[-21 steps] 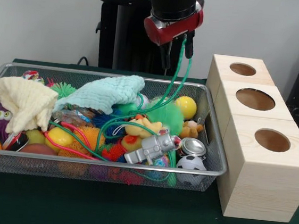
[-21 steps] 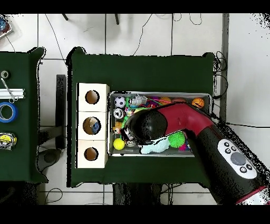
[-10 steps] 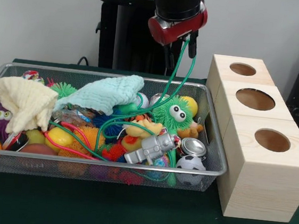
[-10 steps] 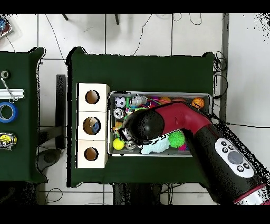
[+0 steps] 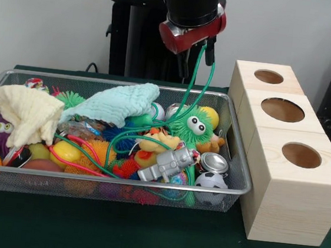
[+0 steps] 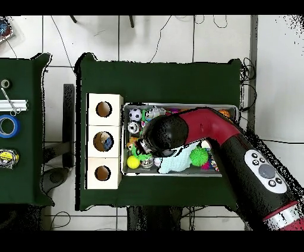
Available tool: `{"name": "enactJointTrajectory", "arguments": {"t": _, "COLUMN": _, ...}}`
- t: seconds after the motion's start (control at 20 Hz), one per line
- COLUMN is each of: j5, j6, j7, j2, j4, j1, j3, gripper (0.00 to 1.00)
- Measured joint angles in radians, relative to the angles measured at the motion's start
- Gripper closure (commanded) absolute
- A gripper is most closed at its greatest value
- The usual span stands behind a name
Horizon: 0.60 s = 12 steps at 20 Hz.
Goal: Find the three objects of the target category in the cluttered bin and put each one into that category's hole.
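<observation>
Green cord (image 5: pixel 187 97) hanging in gripper (image 5: pixel 197 57), high over bin (image 5: pixel 235 161), jaws wide open around it. Runs down from there into toys, loops past robot toy (image 5: pixel 170 163). Fuzzy green monster (image 5: pixel 190 126) right under gripper, near bin's right end. Wooden box (image 5: pixel 281 145) with three holes just beside bin.

Arm (image 6: pixel 237 148) reaching down, pincer (image 5: pixel 197 59) raised, fingers wide open around green cord.
</observation>
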Motion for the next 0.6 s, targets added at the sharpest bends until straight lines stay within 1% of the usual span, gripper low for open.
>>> {"name": "enactJointTrajectory", "arguments": {"t": 0.25, "j5": 0.0, "j6": 0.05, "j7": 0.0, "j2": 0.044, "j4": -0.063, "j1": 0.0, "j3": 0.0, "gripper": 0.0}}
{"name": "enactJointTrajectory", "arguments": {"t": 0.3, "j5": 0.0, "j6": 0.08, "j7": 0.0, "j2": 0.059, "j4": -0.092, "j1": 0.001, "j3": 0.0, "gripper": 0.0}}
{"name": "enactJointTrajectory", "arguments": {"t": 0.4, "j5": 0.0, "j6": 0.1, "j7": 0.0, "j2": 0.066, "j4": -0.108, "j1": 0.002, "j3": 0.0, "gripper": 0.0}}
{"name": "enactJointTrajectory", "arguments": {"t": 0.45, "j5": 0.0, "j6": 0.139, "j7": 0.0, "j2": 0.075, "j4": -0.136, "j1": 0.004, "j3": 0.0, "gripper": 0.0}}
{"name": "enactJointTrajectory", "arguments": {"t": 0.6, "j5": 0.0, "j6": 0.177, "j7": 0.0, "j2": 0.087, "j4": -0.166, "j1": 0.006, "j3": 0.0, "gripper": 0.0}}
